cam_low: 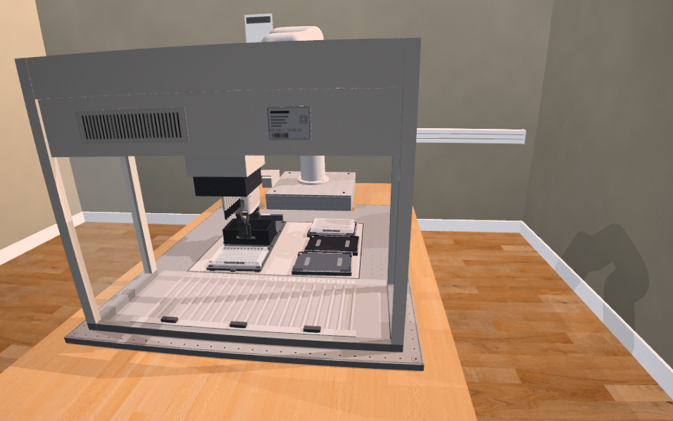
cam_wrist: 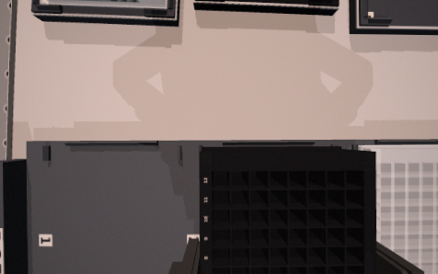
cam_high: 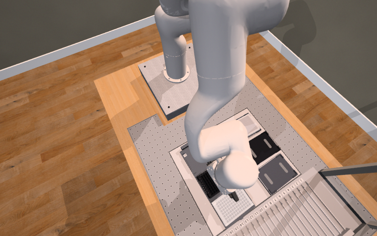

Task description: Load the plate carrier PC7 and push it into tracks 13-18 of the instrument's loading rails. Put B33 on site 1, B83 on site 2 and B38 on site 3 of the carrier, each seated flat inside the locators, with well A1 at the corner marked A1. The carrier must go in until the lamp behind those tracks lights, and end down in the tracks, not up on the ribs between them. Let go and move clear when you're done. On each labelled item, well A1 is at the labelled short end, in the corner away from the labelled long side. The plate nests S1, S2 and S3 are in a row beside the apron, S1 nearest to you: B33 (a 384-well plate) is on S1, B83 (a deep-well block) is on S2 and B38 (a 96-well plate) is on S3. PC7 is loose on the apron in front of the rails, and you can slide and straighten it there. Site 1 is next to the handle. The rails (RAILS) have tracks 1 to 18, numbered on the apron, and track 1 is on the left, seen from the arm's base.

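The carrier PC7 (cam_high: pixel 193 161) (cam_wrist: pixel 110 198) lies on the apron, its site 1 bare. B38 (cam_high: pixel 230 208) (cam_low: pixel 238 258) (cam_wrist: pixel 409 202), the white 96-well plate, lies on site 3. My gripper (cam_wrist: pixel 291 257) (cam_low: pixel 249 225) is shut on B83 (cam_high: pixel 206 184) (cam_low: pixel 262 232) (cam_wrist: pixel 287 207), the black deep-well block, at site 2. The block looks level and low there; its base is hidden, so I cannot tell whether it is fully seated. B33 (cam_high: pixel 248 124) (cam_low: pixel 333 225), the clear 384-well plate, is on nest S1. Nests S2 (cam_high: pixel 261 150) (cam_low: pixel 329 243) and S3 (cam_high: pixel 278 173) (cam_low: pixel 322 262) are empty.
The rails (cam_low: pixel 248 305) (cam_high: pixel 299 208) lie beyond the carrier, under the instrument's frame (cam_low: pixel 407 198). Several dark blocks stand at the rails' far end. A black-bottomed head (cam_low: pixel 220 186) hangs from the frame. The arm hides part of the apron in the top view.
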`<move>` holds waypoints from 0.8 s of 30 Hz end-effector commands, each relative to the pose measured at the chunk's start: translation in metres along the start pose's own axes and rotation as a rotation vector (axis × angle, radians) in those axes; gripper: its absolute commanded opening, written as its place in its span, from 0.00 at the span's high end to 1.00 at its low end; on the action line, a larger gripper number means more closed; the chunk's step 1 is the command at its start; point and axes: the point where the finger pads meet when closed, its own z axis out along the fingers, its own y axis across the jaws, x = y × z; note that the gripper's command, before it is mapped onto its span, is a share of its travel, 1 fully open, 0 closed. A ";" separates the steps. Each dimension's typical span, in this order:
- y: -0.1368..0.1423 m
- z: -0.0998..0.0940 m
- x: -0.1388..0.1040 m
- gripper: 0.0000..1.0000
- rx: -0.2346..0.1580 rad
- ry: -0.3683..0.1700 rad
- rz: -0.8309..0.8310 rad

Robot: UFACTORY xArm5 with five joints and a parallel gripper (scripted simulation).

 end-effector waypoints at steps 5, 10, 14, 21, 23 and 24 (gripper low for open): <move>0.001 0.005 0.000 1.00 -0.007 0.011 0.000; 0.001 0.007 0.000 1.00 -0.007 0.011 0.000; 0.001 0.009 0.000 1.00 -0.007 0.011 0.000; 0.001 0.009 0.000 1.00 -0.007 0.011 0.000; 0.001 0.009 0.000 1.00 -0.007 0.011 0.000; 0.001 0.009 0.000 1.00 -0.007 0.011 0.000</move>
